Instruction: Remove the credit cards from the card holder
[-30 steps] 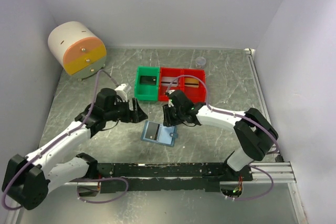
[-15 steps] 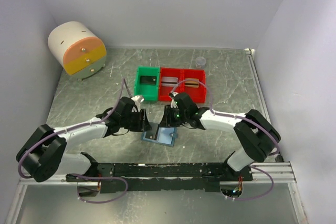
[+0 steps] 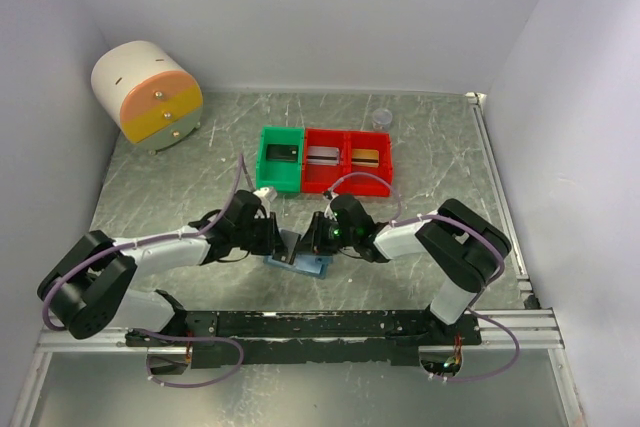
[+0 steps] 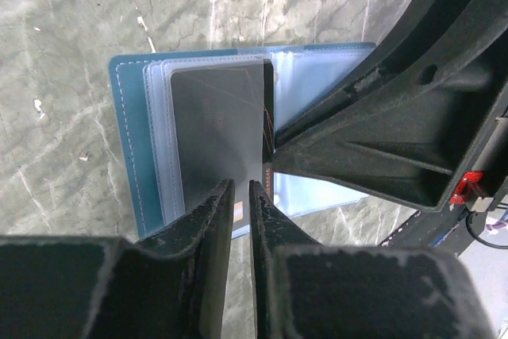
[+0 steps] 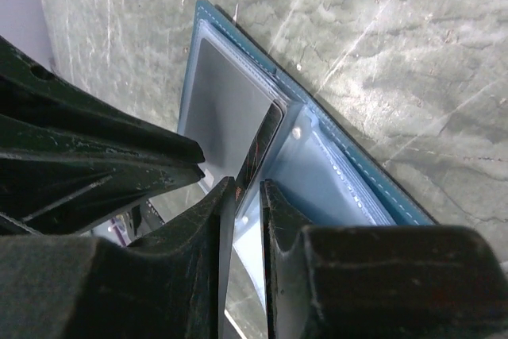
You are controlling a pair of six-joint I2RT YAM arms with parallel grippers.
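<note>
While the card holder lies open and flat on the table right under both tools, its look is plain: blue-grey, pale stitching round the edge, clear plastic sleeves inside. A silvery-grey card sits face-up in the sleeve just ahead of the left gripper. That gripper's fingers are drawn almost together w/ only a thin slit btwn them, tips at the card's near edge; can't tell if they nip it. At that card's far side runs its own black stripe. It lies by the tips of the right gripper, whose fingers are nearly shut. The two tools meet nose to nose over the holder. Beyond them, well apart, stand a green bin and a red bin, each w/ cards inside. Far off past the left arm sits a round drawer unit.
</note>
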